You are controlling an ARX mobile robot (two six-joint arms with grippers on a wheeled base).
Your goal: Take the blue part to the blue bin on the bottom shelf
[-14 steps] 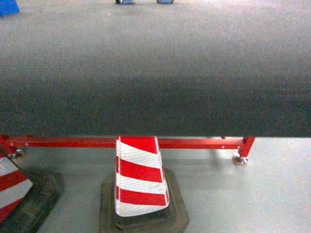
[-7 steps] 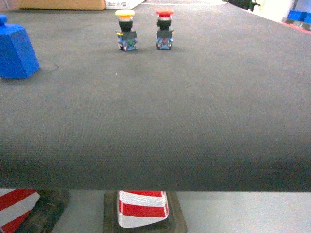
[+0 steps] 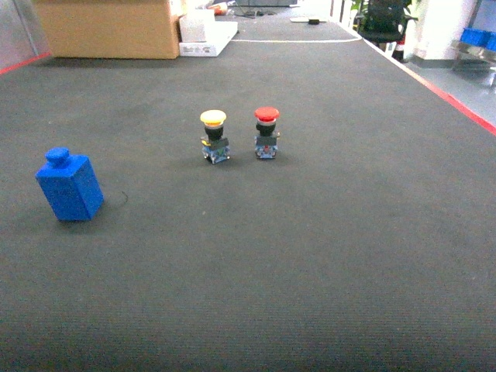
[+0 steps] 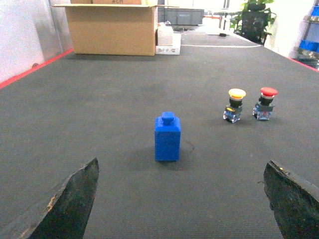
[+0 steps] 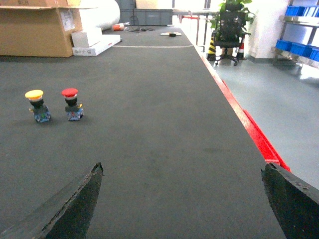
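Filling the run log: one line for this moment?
blue part: upright on mat, untouched | left gripper: open, facing it | right gripper: open, empty

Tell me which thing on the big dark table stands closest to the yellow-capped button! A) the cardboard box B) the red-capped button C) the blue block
B: in the head view the red-capped button stands right beside the yellow-capped button, while the blue block sits far off to the left and the cardboard box is at the table's far end.

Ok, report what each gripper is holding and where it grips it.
Nothing is held. The left gripper and right gripper both stand open and empty. The blue part stands untouched on the dark mat.
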